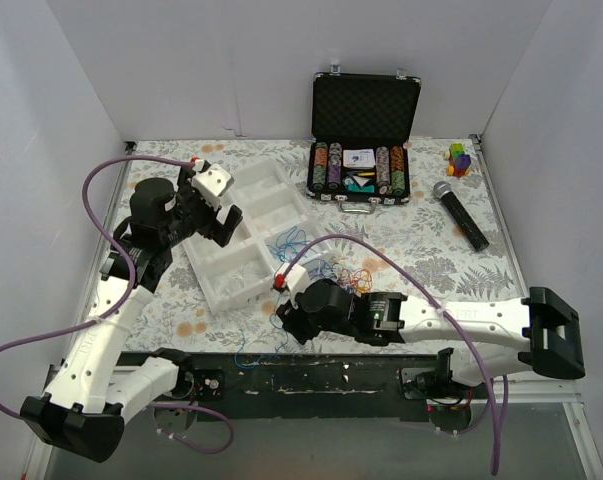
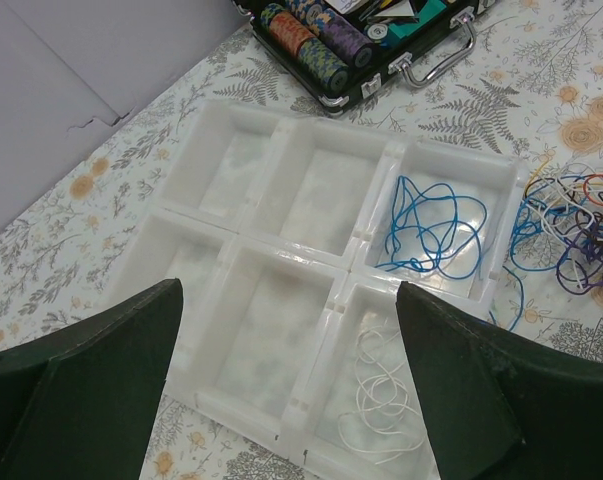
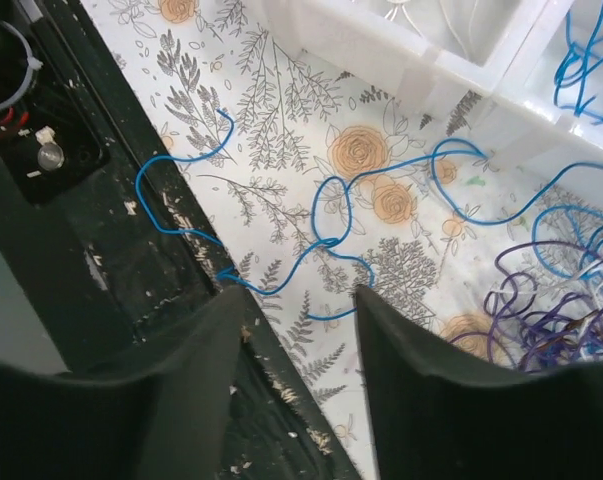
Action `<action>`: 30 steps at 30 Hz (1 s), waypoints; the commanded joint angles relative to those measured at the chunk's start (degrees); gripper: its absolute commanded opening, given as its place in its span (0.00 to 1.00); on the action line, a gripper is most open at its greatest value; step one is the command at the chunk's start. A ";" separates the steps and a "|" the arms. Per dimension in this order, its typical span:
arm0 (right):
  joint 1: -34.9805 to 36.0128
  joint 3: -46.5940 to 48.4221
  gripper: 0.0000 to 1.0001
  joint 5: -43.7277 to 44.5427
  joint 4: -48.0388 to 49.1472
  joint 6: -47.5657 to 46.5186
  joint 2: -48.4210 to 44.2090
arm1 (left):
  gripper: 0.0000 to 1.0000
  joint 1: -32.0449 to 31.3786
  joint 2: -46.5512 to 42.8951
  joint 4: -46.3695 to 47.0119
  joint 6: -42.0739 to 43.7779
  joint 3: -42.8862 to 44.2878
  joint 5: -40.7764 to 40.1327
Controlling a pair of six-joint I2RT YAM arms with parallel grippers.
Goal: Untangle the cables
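A tangle of purple, orange, red and blue cables (image 1: 347, 275) lies mid-table; it also shows in the left wrist view (image 2: 581, 235) and in the right wrist view (image 3: 551, 310). One blue cable (image 2: 431, 228) and one white cable (image 2: 381, 400) lie in separate compartments of the white tray (image 1: 231, 272). A loose blue cable (image 3: 326, 215) trails from the tangle over the table's front edge. My right gripper (image 3: 299, 295) is open, its fingertips well above this cable. My left gripper (image 2: 286, 290) is open and empty above the tray.
An open black case of poker chips (image 1: 366, 165) stands at the back, a microphone (image 1: 461, 213) and a small coloured toy (image 1: 460, 158) at the back right. A black metal strip (image 3: 81, 250) runs along the table's front edge, under the right gripper.
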 commanded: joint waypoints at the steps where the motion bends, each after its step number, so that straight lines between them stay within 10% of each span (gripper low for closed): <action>1: -0.29 1.81 0.68 -0.96 -1.13 1.80 3.02 | 0.88 0.34 -1.45 1.21 0.65 -0.27 -0.19; 14: -1.96 10.07 0.71 -0.17 -0.96 5.24 21.40 | 0.89 0.34 -1.63 0.60 1.27 0.17 -0.97; 24: -2.58 8.49 0.04 -1.14 -0.33 2.87 17.21 | 0.89 0.25 -2.60 1.30 2.59 -1.32 -1.85; 30: -2.76 14.98 0.01 -1.57 -5.17 -2.75 7.71 | 0.89 0.34 -2.42 1.92 2.24 -1.67 -1.77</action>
